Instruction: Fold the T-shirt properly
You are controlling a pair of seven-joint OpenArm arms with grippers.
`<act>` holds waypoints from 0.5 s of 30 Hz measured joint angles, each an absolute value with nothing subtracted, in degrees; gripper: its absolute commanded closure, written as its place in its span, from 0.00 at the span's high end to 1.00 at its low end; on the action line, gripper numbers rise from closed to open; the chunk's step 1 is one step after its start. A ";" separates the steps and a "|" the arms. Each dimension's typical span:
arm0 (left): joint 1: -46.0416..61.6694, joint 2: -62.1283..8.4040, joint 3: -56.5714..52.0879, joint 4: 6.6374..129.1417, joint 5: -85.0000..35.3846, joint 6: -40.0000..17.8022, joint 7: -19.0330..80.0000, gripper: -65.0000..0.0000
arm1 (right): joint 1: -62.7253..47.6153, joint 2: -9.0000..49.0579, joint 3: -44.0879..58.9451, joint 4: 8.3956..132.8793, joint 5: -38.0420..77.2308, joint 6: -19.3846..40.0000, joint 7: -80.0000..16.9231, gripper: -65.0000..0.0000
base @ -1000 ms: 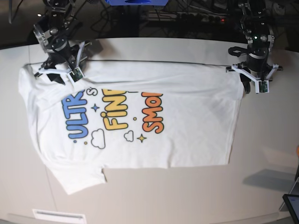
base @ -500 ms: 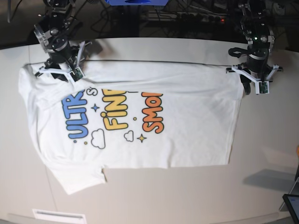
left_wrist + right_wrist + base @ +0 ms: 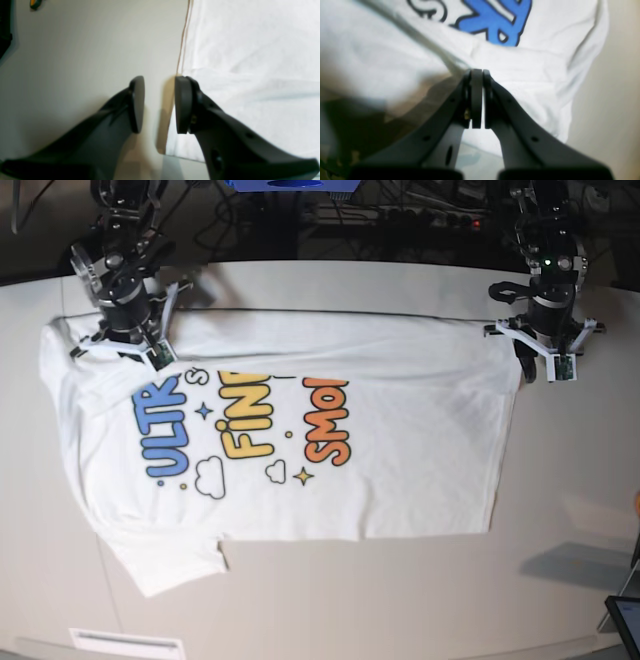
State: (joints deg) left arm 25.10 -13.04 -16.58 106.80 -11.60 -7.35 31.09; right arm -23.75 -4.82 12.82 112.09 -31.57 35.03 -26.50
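Note:
The white T-shirt (image 3: 400, 430) lies spread on the table (image 3: 350, 600), print side up, neck end toward the base view's left. At its far left shoulder, my right gripper (image 3: 120, 345) stands shut, and the wrist view shows the right gripper (image 3: 477, 71) empty above the T-shirt (image 3: 520, 65) cloth just below the blue letters. My left gripper (image 3: 540, 360) is at the far right hem corner. There the left gripper (image 3: 160, 82) is open, with one finger over the T-shirt (image 3: 250, 62) edge and the other over bare table (image 3: 75, 50).
Cables and dark equipment (image 3: 400, 215) run behind the table's far edge. A dark screen corner (image 3: 625, 620) shows at the bottom right, and a white label (image 3: 125, 643) sits at the front edge. A small orange-green object (image 3: 35, 3) lies on the table beyond the left gripper.
My right gripper's jaws have closed above the shoulder cloth and shifted slightly left. The left arm has not moved.

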 measured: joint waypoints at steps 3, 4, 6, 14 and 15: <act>25.12 -13.04 -16.56 106.80 -11.60 -7.38 31.09 0.32 | -22.83 -4.82 12.82 112.09 -31.75 35.07 -26.50 0.00; 25.10 -13.02 -16.56 106.80 -11.60 -7.35 31.09 0.32 | -22.46 -4.82 12.82 112.09 -31.77 35.07 -26.52 0.00; 25.10 -13.04 -16.45 106.80 -11.60 -7.38 31.09 0.32 | -21.67 -4.84 12.82 112.09 -31.75 35.07 -26.52 0.00; 25.17 -13.04 -16.32 106.80 -11.60 -7.38 31.09 0.32 | -19.25 -4.64 6.87 112.09 -31.88 35.14 -30.83 0.00; 25.28 -13.04 -16.34 106.80 -11.60 -7.35 31.09 0.32 | -18.79 -4.64 6.15 112.09 -31.90 35.05 -30.96 0.00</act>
State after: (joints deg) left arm 25.28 -13.04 -16.34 106.80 -11.60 -7.35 31.09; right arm -18.79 -4.64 6.15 112.09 -31.90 35.05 -30.96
